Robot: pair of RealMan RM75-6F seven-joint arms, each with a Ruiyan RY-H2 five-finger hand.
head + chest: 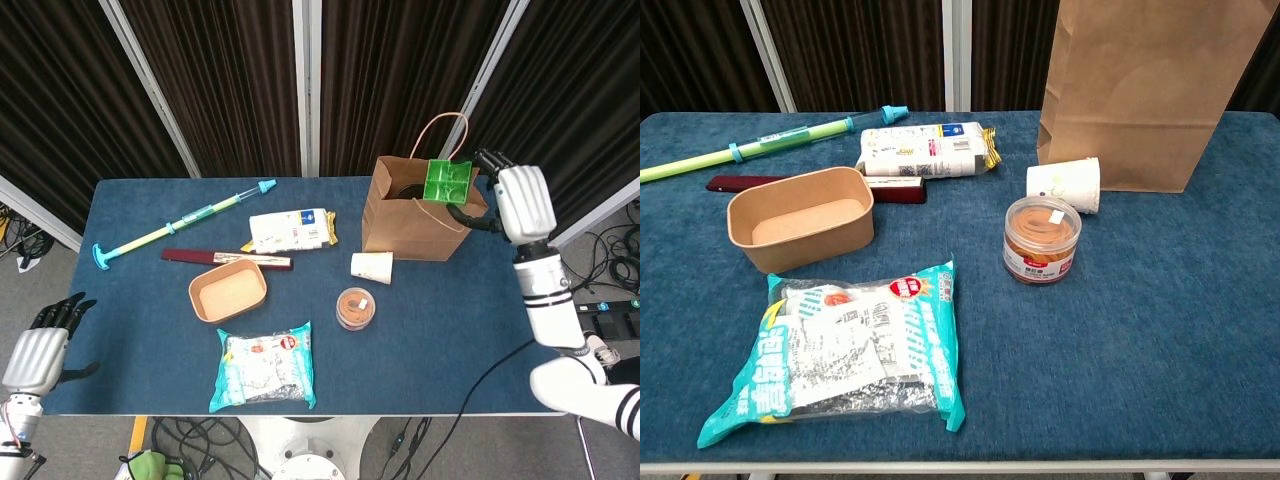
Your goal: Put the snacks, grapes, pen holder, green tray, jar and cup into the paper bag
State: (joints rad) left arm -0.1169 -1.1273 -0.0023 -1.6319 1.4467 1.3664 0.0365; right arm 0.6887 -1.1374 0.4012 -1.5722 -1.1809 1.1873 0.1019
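My right hand (520, 203) holds the green tray (446, 180) above the open mouth of the brown paper bag (420, 215), near its right rim; a dark round object lies inside the bag. The chest view shows only the bag's front (1140, 90). On the blue table the paper cup (371, 266) (1064, 185) lies on its side, with the brown jar (354, 307) (1041, 239) just in front of it. The teal snack bag (265, 366) (845, 355) lies near the front edge. A white snack pack (290, 230) (925, 150) sits further back. My left hand (38, 348) hangs open off the table's front-left corner.
A tan oval paper bowl (229, 290) (800, 216) sits left of centre. Behind it lie a dark red flat stick (225, 258) (810, 186) and a long green-and-teal syringe-like tube (180, 224) (760, 145). Dark curtains stand behind the table.
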